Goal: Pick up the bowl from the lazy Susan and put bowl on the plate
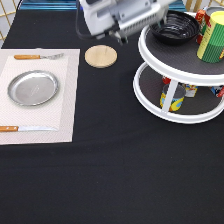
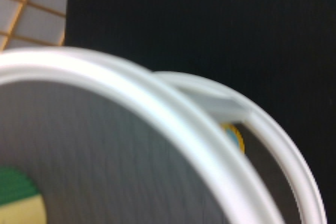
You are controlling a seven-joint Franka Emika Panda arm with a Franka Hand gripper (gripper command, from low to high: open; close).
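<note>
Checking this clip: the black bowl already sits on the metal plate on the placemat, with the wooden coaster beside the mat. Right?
Not quite. The exterior view shows the bowl still on the lazy Susan, on its top tier. The plate on the placemat carries nothing. The wooden coaster does lie beside the mat.

Nearest to my camera: the lazy Susan [image 2: 150, 115], white double rim curving across.
Upper tray: dark grey, ribbed surface.
On that tray: a green and cream item [image 2: 19, 200], cut off at the edge.
Between tiers: a yellow patch [image 2: 234, 137].
Beyond: black table [image 2: 225, 40].
</note>
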